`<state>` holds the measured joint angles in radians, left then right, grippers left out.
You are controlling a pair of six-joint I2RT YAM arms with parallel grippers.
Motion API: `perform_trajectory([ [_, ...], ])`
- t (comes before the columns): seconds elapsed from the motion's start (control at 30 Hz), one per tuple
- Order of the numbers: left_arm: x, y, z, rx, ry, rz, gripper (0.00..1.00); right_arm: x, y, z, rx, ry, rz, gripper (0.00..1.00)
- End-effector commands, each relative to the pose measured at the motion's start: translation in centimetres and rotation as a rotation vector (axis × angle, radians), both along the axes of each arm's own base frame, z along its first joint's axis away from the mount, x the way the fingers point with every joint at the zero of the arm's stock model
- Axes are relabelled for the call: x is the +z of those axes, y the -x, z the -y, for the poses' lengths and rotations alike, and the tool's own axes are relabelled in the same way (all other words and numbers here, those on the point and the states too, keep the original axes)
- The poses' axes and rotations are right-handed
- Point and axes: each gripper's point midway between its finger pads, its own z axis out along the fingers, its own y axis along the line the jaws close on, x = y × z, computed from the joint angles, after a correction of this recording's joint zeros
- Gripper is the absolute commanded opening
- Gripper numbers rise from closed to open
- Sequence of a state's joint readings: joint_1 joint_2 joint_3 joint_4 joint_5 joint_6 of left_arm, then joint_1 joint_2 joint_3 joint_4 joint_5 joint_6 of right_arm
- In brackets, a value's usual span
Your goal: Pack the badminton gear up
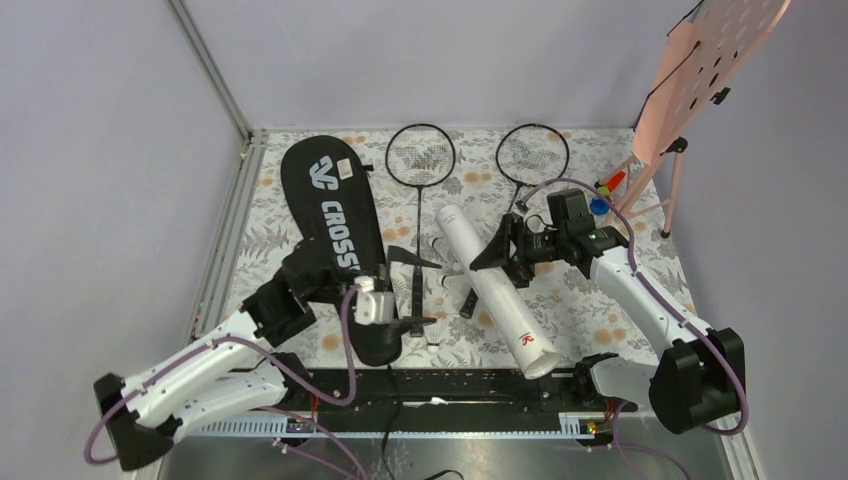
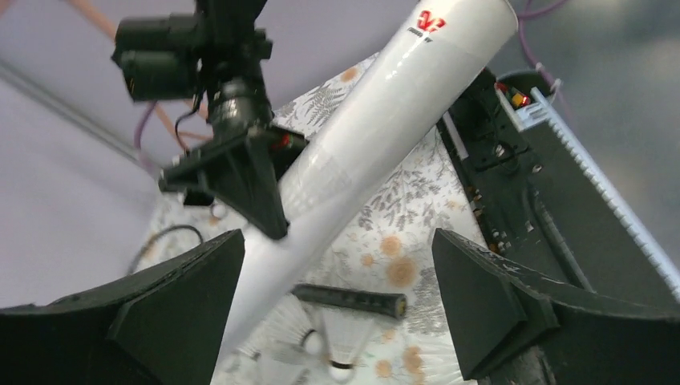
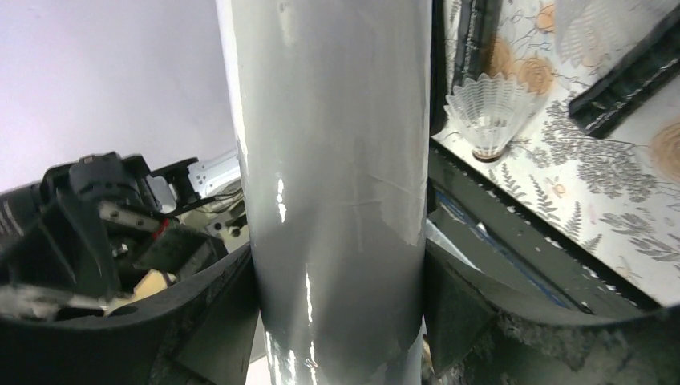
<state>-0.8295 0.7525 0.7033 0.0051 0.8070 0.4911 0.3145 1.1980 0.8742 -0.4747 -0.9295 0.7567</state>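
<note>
One grip only: right end effector (image 3: 341, 281) clamps the tube (image 1: 500, 300), left end effector (image 2: 337, 241) gapes open.
Glossy tube could slip or swing, knocking shuttlecocks (image 3: 489, 112) around.

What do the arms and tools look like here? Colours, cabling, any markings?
The left arm and right arm both have white link shells with black joint housings and black bases. A purple cable loops loosely along each. The left tool and right tool are matte black with wedge-shaped fingers. No lettering shows on either arm.
</note>
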Motion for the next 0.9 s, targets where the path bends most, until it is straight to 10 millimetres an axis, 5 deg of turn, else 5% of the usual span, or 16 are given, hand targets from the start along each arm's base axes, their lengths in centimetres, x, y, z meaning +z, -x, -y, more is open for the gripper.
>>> perform_trajectory([
  [0.0, -0.5, -0.4, 2.6, -0.025, -0.16, 0.34, 0.99, 2.6, 0.5, -1.2, 0.051, -0.136, -0.055, 0.55],
  [0.23, -3.7, 0.0, 7.1, -0.059, -0.3, 0.402, 0.99, 3.0, -0.1, -1.6, 0.009, -0.174, -0.073, 0.56],
  [0.6, -4.0, 0.4, 10.3, -0.074, -0.309, 0.389, 0.99, 0.7, 1.2, -1.9, 0.021, -0.182, -0.152, 0.56],
  [0.87, -3.6, 0.4, 12.2, -0.065, -0.255, 0.389, 0.99, 1.7, 0.3, -2.7, -0.031, -0.221, -0.118, 0.56],
])
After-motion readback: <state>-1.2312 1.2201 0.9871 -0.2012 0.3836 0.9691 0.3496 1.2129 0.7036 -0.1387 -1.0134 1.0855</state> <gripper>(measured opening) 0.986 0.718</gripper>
